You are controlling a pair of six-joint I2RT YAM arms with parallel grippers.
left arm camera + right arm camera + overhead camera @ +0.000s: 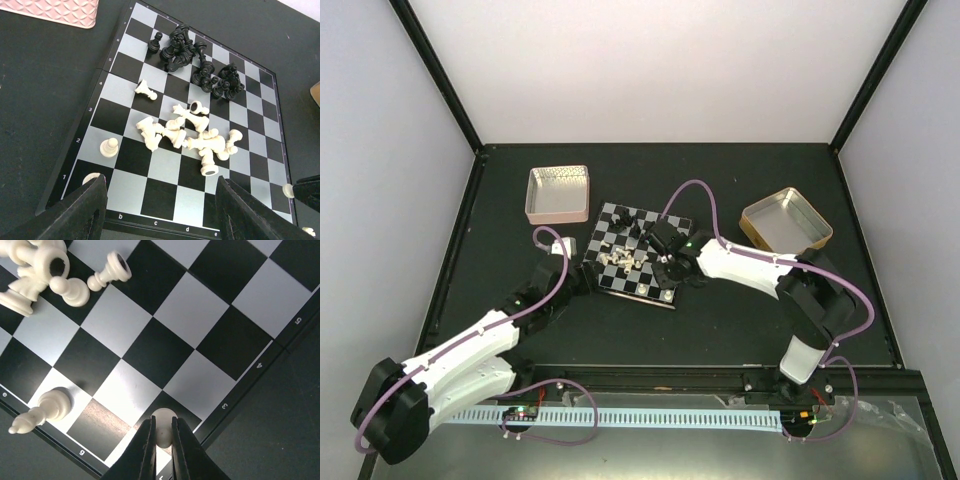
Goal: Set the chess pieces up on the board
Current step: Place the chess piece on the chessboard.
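Where the overhead camera looks down, the board [638, 256] lies mid-counter [720, 330] between a pink tin [558, 193] and a gold tin [785, 220]. The left fingers [582, 268] sit at its left edge, and the right fingers [668, 268] hang over its near right corner.

From the left wrist, the left fingers [160, 210] stand open, one on each side of the board's [165, 180] near edge, holding nothing. Black chess pieces [200, 67] are heaped at the far side, and white ones [192, 135] lie toppled in the middle, well ahead of the fingertips. One white pawn [108, 147] stands upright in the left column, and another white piece [92, 177] sits just beside the left-hand finger.

From the right wrist, the right fingers [162, 432] are closed on a round-topped white piece [163, 419] at the board's [200, 315] edge row. A white piece [42, 412] stands upright nearby, and more white pieces [40, 270] are piled farther off.
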